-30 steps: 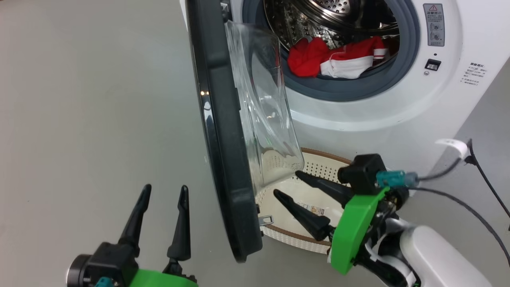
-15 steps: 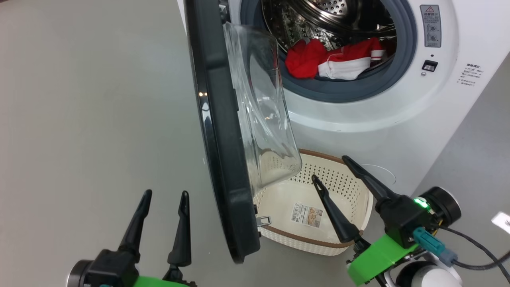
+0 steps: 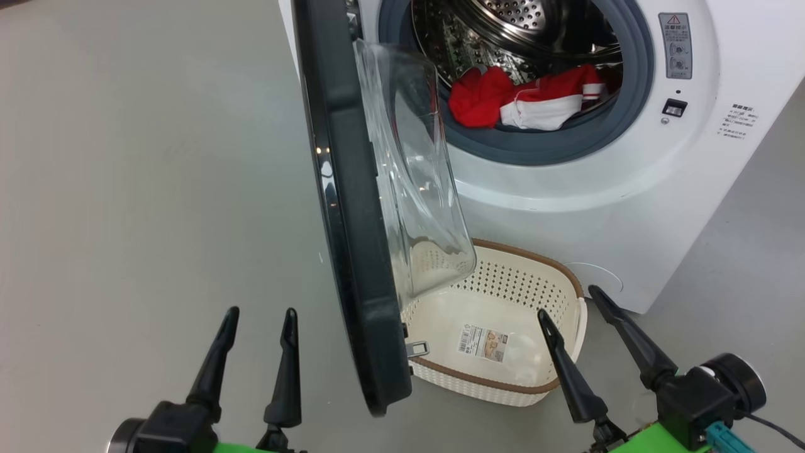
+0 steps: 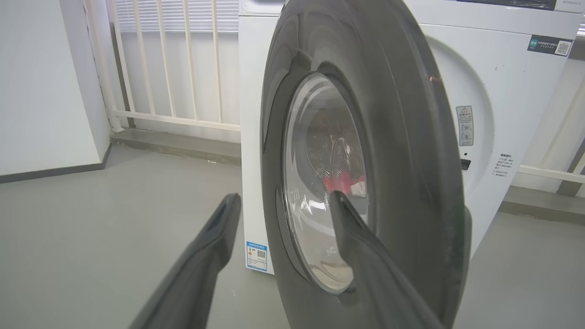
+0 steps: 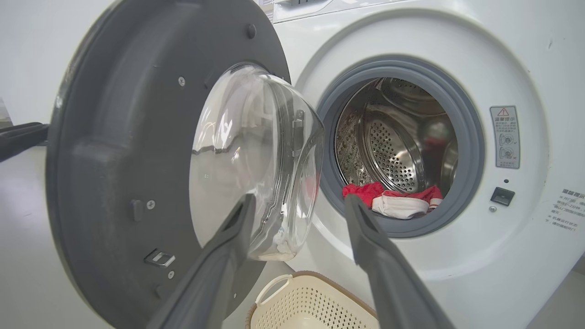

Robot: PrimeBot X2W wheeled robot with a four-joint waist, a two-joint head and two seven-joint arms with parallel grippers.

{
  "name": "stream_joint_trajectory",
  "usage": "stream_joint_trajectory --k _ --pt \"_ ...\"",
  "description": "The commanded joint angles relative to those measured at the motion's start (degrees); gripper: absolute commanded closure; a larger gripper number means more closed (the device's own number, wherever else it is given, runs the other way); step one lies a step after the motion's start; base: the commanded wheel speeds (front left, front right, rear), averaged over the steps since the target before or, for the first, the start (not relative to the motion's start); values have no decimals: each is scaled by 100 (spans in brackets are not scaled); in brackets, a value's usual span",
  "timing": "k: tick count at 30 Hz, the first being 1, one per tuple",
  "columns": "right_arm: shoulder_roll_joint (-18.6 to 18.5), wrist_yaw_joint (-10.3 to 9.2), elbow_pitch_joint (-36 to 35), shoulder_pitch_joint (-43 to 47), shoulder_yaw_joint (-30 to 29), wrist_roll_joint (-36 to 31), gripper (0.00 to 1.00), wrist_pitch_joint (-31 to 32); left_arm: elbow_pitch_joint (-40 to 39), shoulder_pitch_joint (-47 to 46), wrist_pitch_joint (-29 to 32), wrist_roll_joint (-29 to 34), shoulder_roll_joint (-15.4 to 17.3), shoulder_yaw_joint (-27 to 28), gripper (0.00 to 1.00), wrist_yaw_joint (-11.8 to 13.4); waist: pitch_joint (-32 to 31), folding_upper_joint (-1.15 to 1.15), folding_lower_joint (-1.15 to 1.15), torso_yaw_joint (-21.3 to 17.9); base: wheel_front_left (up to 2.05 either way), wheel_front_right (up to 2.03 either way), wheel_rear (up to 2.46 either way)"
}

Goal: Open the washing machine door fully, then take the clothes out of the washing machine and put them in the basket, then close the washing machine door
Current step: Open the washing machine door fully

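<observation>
Beside basket (image 3: 516, 286), right claw (image 3: 567, 301) spread, pointing forward; left claw (image 3: 261, 311) spread beside door (image 3: 343, 189).

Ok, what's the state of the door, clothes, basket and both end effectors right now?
washing machine door: open, swung well out.
clothes: in the drum, near its front lip.
basket: on the floor, empty apart from a paper label.
left end effector: open, empty.
right end effector: open, empty.

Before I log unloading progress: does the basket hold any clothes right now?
Empty. The basket holds just a paper label; the clothes lie inside the washing machine.
</observation>
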Motion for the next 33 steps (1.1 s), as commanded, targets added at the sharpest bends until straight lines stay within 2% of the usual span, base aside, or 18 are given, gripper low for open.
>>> stream_joint_trajectory --k 1,20,21,23,33 --pt "15 33 -195 -40 107 42 0 -72 -137 -35 -53 -34 79 186 0 55 6 0 0 3 0 0 0" --pt "16 33 -267 270 -221 146 0 -278 -72 -36 -92 -83 86 129 0 94 15 0 0 -22 0 0 0" --pt "16 33 -266 271 -219 148 0 -279 -69 -39 -93 -85 86 124 26 95 17 0 0 -19 0 0 0" --pt "16 33 -262 277 -213 162 0 -279 -66 -41 -94 -99 84 122 100 97 14 0 0 -11 0 0 0" --pt "16 33 -237 316 -229 234 0 -259 -455 -175 -249 -30 131 201 100 136 -48 0 0 1 0 0 0"
